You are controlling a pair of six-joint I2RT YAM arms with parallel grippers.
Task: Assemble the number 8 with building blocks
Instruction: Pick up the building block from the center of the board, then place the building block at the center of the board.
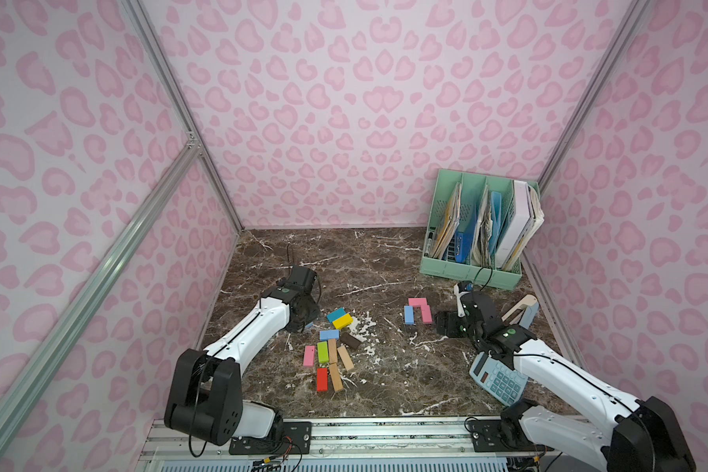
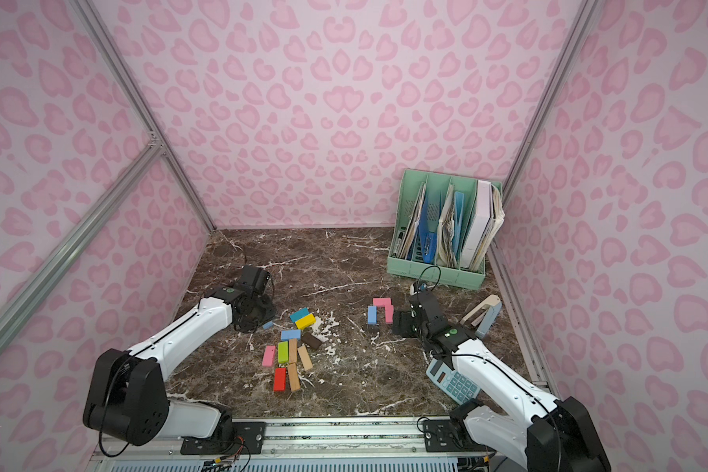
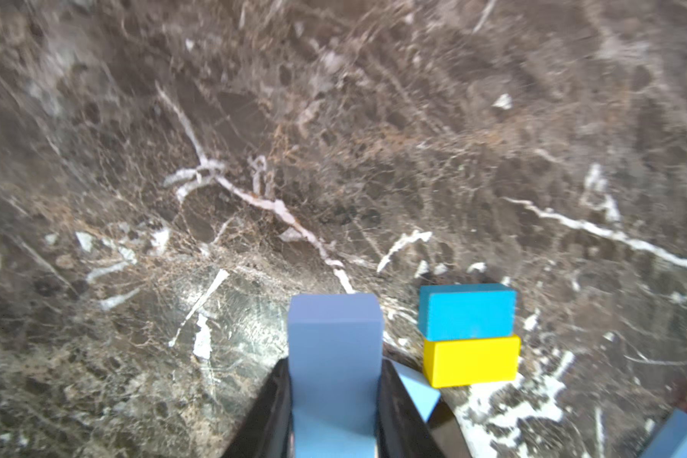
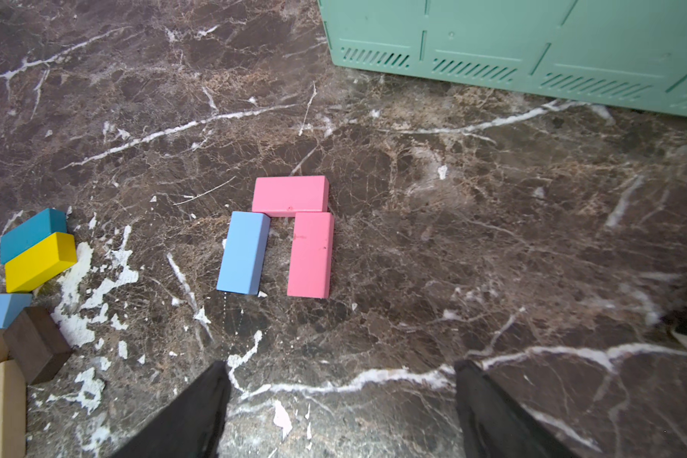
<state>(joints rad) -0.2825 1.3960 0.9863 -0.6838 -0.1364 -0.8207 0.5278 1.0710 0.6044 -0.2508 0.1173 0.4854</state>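
Both top views: loose building blocks (image 1: 323, 352) lie lower centre, the started arch (image 1: 417, 303) right of centre. Left wrist: left gripper (image 3: 334, 412) pinches light blue block (image 3: 334, 329) by its side faces. It looks light, rigid and slick-painted; best gripped across the narrow width. Right wrist: right gripper (image 4: 342, 396) spread, empty, facing the arch.

We found a pile of blocks (image 1: 323, 352) left of centre on the table (image 1: 385, 261), one block (image 3: 334, 329) in the left gripper (image 3: 336, 380) just left of it, and three blocks (image 1: 417, 302) touching in an arch to its right. Behind the arch stood a file rack (image 1: 466, 271); a calculator (image 1: 497, 382) lay front right.
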